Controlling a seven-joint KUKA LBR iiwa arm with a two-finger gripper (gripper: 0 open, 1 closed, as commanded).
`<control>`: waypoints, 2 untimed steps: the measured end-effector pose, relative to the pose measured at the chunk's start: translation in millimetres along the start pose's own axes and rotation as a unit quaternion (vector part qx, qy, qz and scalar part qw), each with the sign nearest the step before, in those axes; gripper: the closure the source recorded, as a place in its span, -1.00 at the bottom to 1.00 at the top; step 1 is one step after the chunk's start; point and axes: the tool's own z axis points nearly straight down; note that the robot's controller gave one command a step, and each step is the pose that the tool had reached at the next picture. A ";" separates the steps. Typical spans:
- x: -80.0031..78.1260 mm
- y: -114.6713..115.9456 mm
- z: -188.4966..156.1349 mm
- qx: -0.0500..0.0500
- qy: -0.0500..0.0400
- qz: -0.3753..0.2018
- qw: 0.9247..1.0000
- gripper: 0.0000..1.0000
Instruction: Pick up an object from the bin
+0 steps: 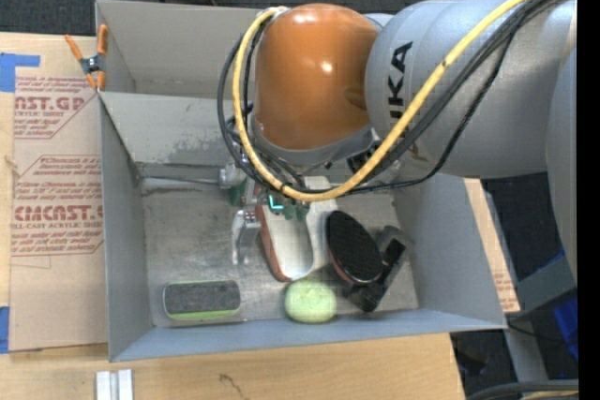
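Centring matters: fingers, spread or pressed together I cannot tell, stand just beside the white brown-rimmed oblong at the middle of the bin, so straddle it squarely before closing.

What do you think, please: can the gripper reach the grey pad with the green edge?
Probably yes: the pad lies alone on bare bin floor, and nothing stands between it and the gripper.

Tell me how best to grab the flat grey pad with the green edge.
Probably from above, pinching across the narrow width of the flat grey green-edged pad: it lies flat and alone, though the bin's wall runs close by.
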 end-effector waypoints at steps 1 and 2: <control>-1.7 -0.9 -3.7 -0.001 -0.004 0.001 1.000 -1.00; -13.8 8.4 36.6 -0.002 -0.008 0.021 1.000 -1.00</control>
